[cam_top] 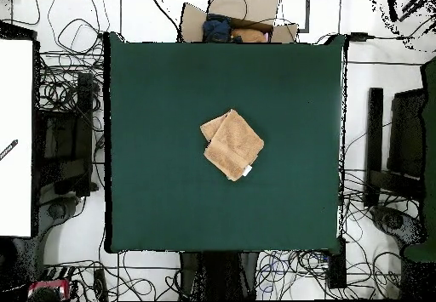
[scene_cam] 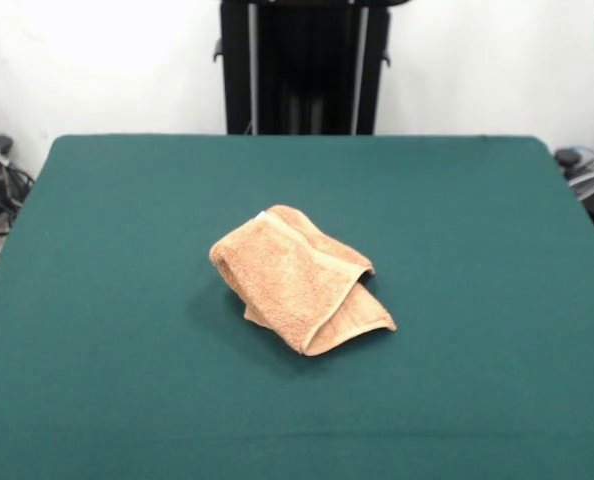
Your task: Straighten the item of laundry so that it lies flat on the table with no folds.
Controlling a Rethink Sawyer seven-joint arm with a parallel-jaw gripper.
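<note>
The towel (scene_cam: pixel 299 278) lies folded near the middle of the dark green table (scene_cam: pixel 107 300), a compact peach-orange bundle with at least two layers stacked on each other. In the front view its long axis runs on a diagonal, from the upper left of the bundle down to the lower right, where a lower layer sticks out as a flap with a pale border band along its edge. The upper layer wraps over it and ends in a rounded fold toward the left. From overhead, the towel (cam_top: pixel 232 144) reads as a tilted diamond, its long axis running from upper left to lower right, with a small white tag at its lower right corner. Beyond the far table edge in the front view stands the black pedestal (scene_cam: pixel 304 65). The gripper appears in neither view, so its state cannot be told.
</note>
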